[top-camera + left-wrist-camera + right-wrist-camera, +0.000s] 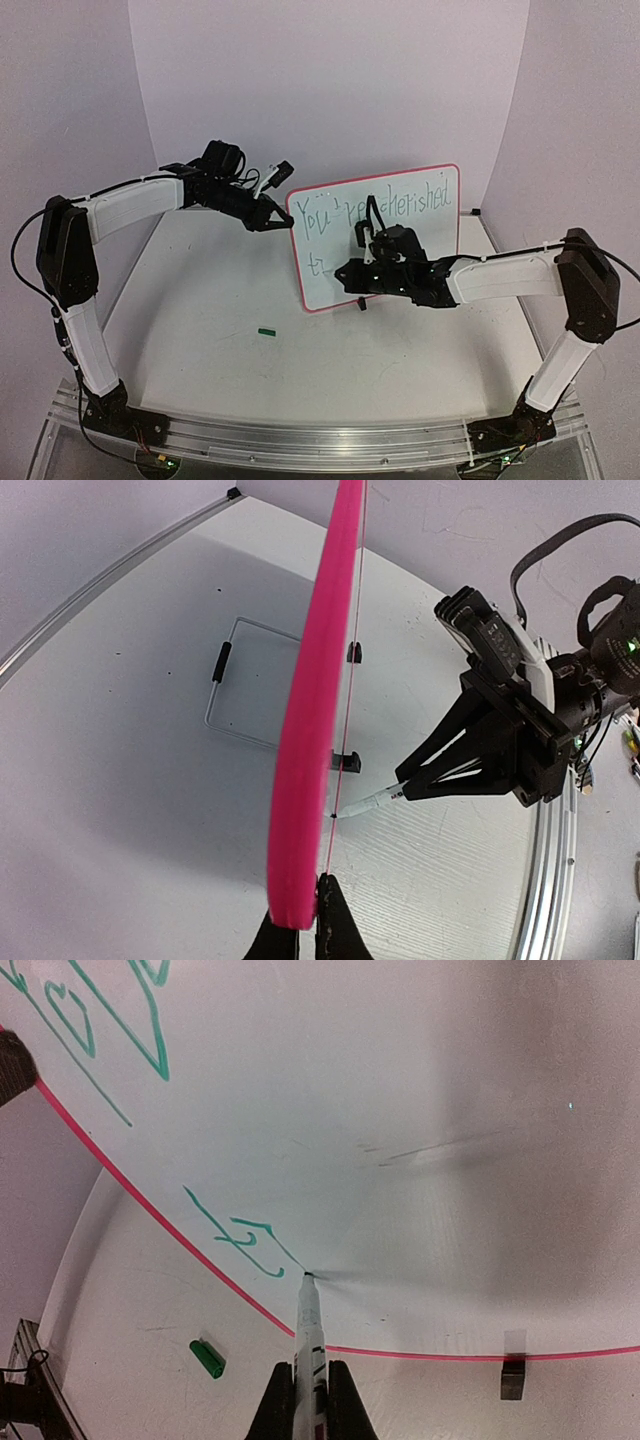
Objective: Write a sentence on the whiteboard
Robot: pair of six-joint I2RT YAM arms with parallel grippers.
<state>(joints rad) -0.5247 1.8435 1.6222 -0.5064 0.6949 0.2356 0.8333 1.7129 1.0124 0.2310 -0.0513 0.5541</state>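
Observation:
The whiteboard (pixel 420 225) with a thin red frame stands upright mid-table. Green writing (pixel 325 218) reads "You're cherished" on top, with "tr" (pixel 318 267) begun below. My left gripper (pixel 285 224) is shut on the board's upper left edge; the left wrist view shows its fingers (pixel 335 925) pinching the pink frame (pixel 305 780). My right gripper (pixel 352 272) is shut on a white marker (pixel 308 1335) whose tip touches the board right after the green "tr" strokes (pixel 245 1240). The marker also shows in the left wrist view (pixel 370 800), tip against the board.
A green marker cap (pixel 266 331) lies on the table left of the board and shows in the right wrist view (pixel 207 1358). A black clip foot (pixel 512 1378) holds the board's bottom edge. A wire stand (pixel 240 685) lies behind the board. Purple walls enclose the table.

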